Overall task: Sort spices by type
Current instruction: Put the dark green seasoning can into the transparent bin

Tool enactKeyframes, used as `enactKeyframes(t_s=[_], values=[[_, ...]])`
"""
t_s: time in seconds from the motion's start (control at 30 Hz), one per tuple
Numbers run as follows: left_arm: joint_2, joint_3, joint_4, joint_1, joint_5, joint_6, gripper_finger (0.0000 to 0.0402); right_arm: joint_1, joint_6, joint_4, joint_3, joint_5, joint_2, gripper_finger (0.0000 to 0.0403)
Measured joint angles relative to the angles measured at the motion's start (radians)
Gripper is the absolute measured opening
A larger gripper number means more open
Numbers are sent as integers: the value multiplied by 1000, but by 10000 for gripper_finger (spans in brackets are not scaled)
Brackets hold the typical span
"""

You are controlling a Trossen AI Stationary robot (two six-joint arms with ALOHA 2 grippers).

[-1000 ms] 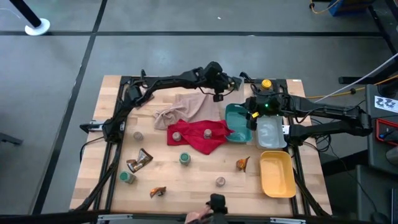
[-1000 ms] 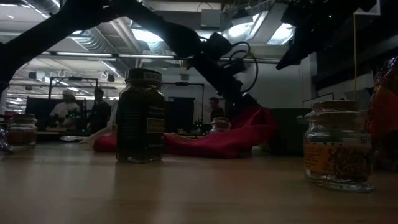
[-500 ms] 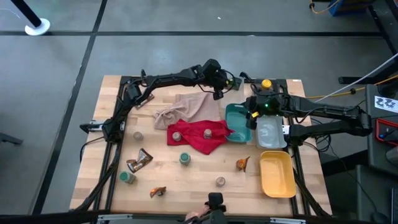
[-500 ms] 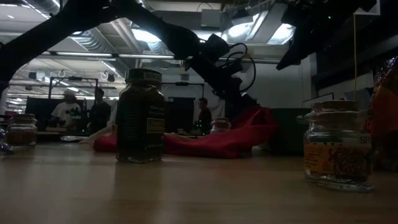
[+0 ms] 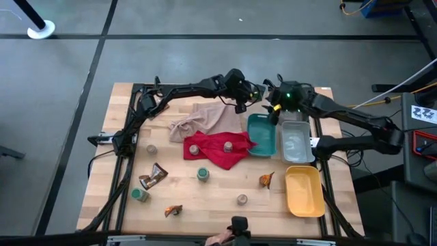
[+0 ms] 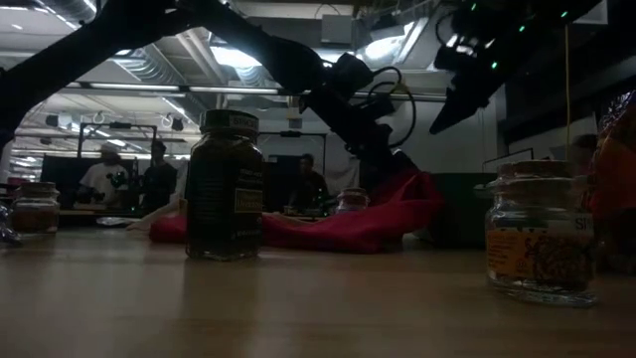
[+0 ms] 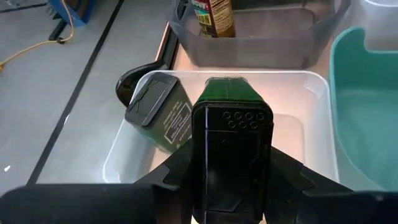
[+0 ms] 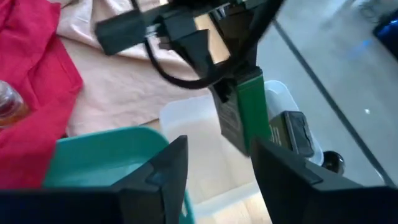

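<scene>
Looks barely begun. Nearest, short of the red cloth (image 5: 220, 156): loose jars (image 5: 140, 195) and sachets (image 5: 173, 210) scattered on the bench (image 5: 218, 205), unsorted. On the red cloth: two more small jars (image 5: 228, 145), untouched. Beyond the red cloth, toward the far edge: a white tray (image 7: 298, 78) with one grey-lidded jar (image 7: 158, 112) lying inside, seemingly not the only item sorted. Left tool (image 7: 231, 186) clamps a green-lidded shaker (image 7: 231, 134), held above that tray, not yet released. Right tool (image 8: 214, 155), also beyond the red cloth, hovers with fingers apart, holding nothing.
</scene>
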Motion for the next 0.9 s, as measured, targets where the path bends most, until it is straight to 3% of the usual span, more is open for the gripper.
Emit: enactKeyframes(t_s=[0.37,0.9], values=[[0,0,-1,-5,38,49,119,-154,-227,165,0,-191,177,175],[0,-2,1,-36,43,150,119,-156,-262,194,-2,-217,205,175]])
